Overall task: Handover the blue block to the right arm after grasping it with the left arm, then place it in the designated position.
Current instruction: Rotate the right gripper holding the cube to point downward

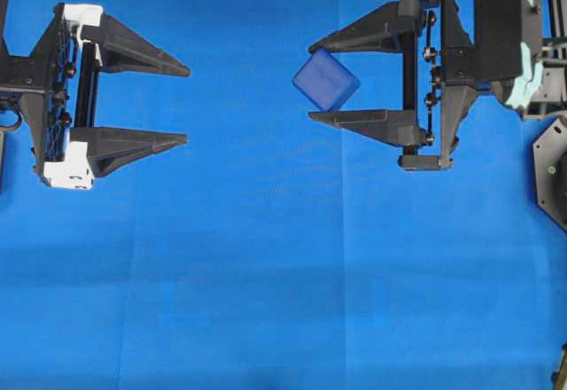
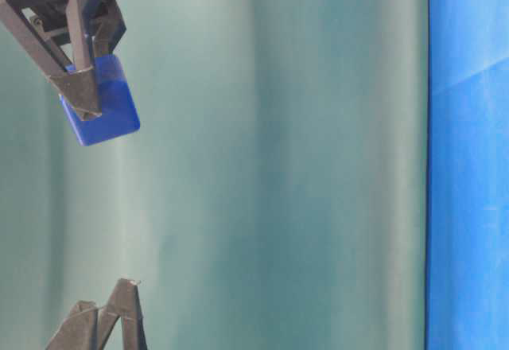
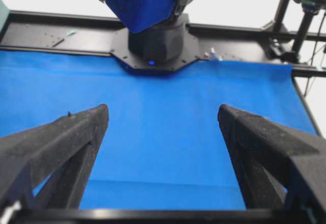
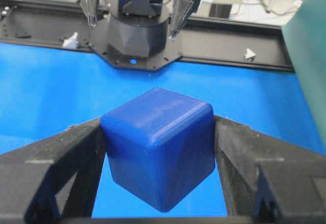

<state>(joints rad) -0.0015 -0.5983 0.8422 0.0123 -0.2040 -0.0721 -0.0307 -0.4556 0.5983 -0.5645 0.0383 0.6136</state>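
- Now we see the right end effector [image 1: 312,83] pinching the blue block [image 1: 326,80], lifted clear for placing.
- Our left end effector [image 1: 187,105] gapes wide, empty, well apart.

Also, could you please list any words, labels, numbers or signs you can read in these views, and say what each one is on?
No text can be read in any view.
blue block: faint raised marks run across its face in the left wrist view, too blurred to read.
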